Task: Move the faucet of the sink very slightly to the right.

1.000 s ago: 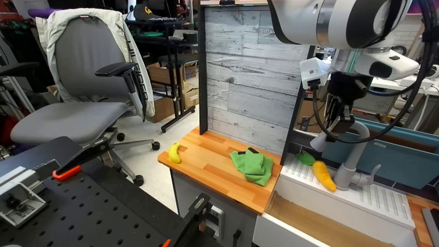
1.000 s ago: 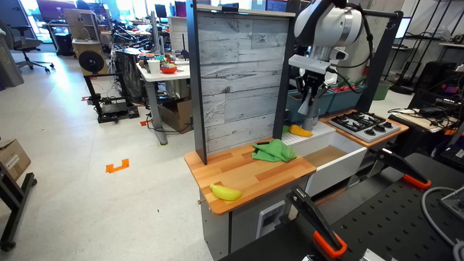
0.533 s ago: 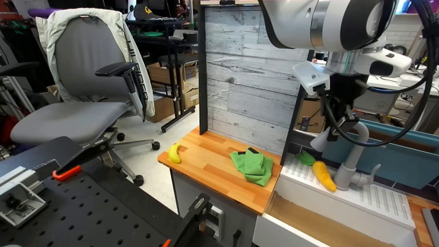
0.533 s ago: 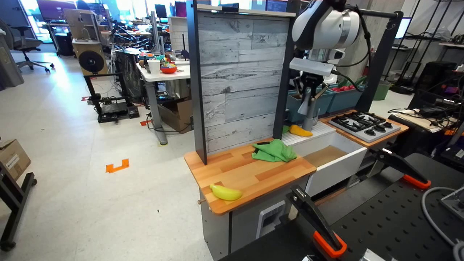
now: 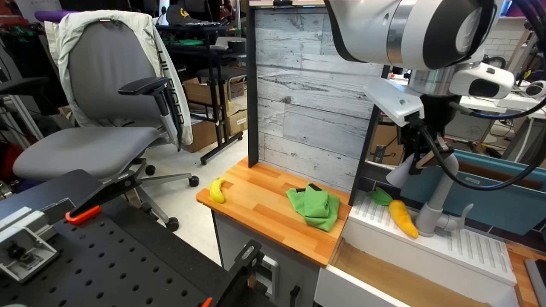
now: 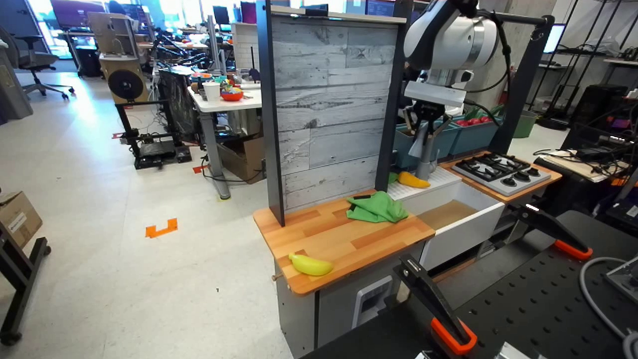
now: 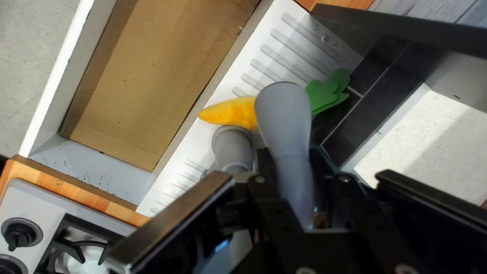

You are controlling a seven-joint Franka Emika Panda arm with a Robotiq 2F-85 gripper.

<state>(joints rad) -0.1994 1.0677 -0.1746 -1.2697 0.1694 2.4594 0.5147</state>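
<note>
The grey arched faucet [image 5: 441, 194] stands on the white sink unit's ribbed ledge [image 5: 477, 245], its small side handle [image 5: 458, 219] at the base. The faucet also shows in an exterior view [image 6: 426, 164]. In the wrist view its spout [image 7: 285, 118] points up the picture, between my fingers. My gripper [image 5: 410, 166] is at the upper spout in both exterior views, one finger along each side. In the wrist view the gripper [image 7: 291, 160] looks closed on the spout, with dark fingers against both sides. The finger pads themselves are mostly hidden.
A yellow-orange carrot with green leaves [image 5: 402, 218] lies against the faucet's base. A teal planter box [image 5: 490, 192] stands behind. The sink's open basin [image 7: 152, 68] has a brown floor. A stove [image 6: 503, 172], a green cloth [image 5: 315, 207] and a banana [image 5: 216, 190] are nearby.
The arm has shifted and its wrist has tilted and turned a little. The gripper's fingers have stayed closed at the spout. The faucet has not visibly moved.
</note>
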